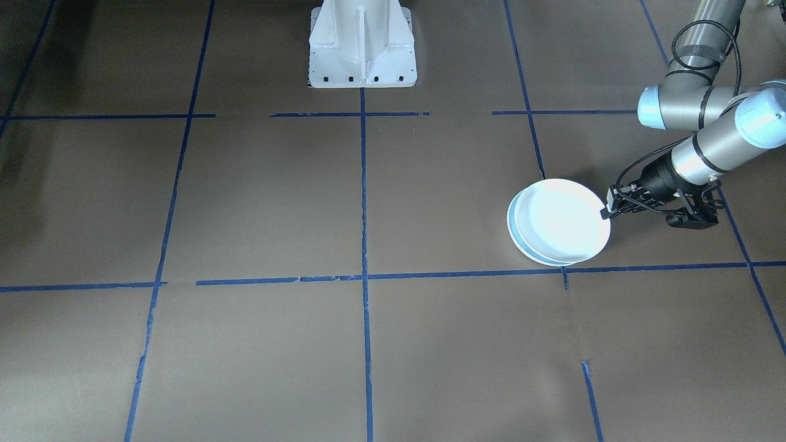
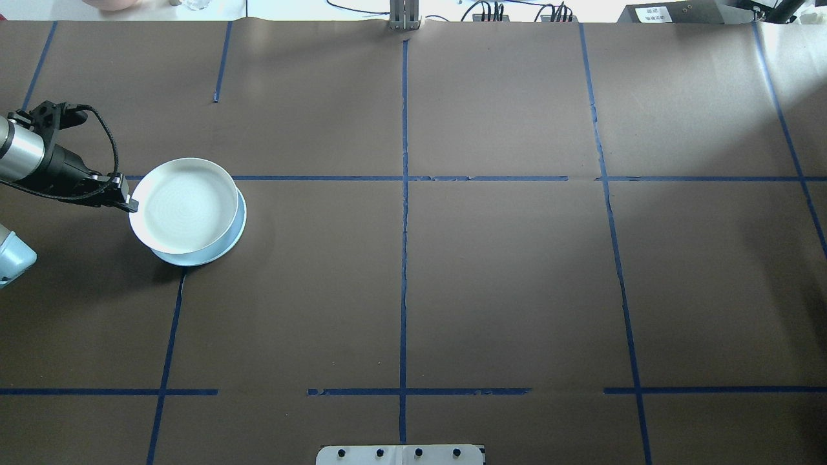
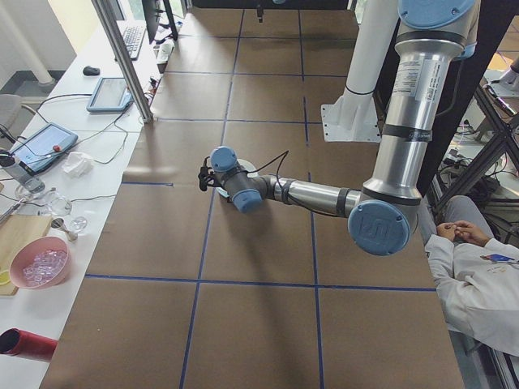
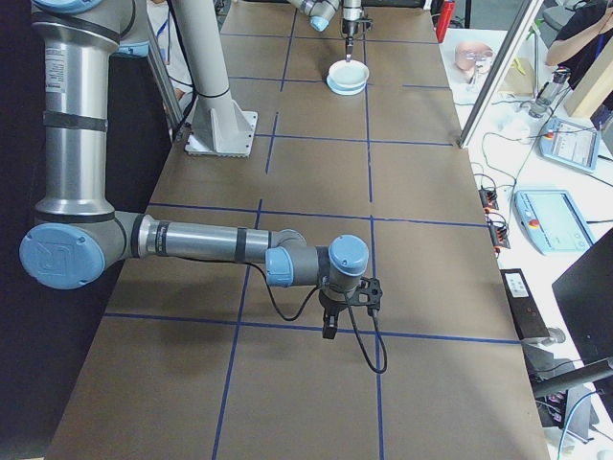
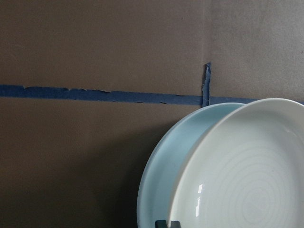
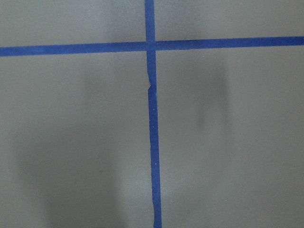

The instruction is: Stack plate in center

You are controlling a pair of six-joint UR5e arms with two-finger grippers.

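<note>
A pale plate with faint concentric rings [image 2: 184,205] [image 1: 562,221] [image 5: 247,171] lies offset on a light blue plate [image 2: 236,226] [image 1: 514,232] [image 5: 166,171], on the left side of the table. My left gripper [image 2: 128,201] [image 1: 605,212] comes in low from the outer side and is shut on the near rim of the ringed plate, which looks slightly tilted. My right gripper [image 4: 329,331] shows only in the exterior right view, pointing down close over the brown table far from the plates. I cannot tell whether it is open or shut.
Blue tape lines [image 2: 404,177] divide the brown table into squares. The white robot base [image 1: 362,49] stands at the table's edge. A person sits beside the robot [image 3: 470,267]. A side bench holds tablets and a pink bowl [image 3: 39,263].
</note>
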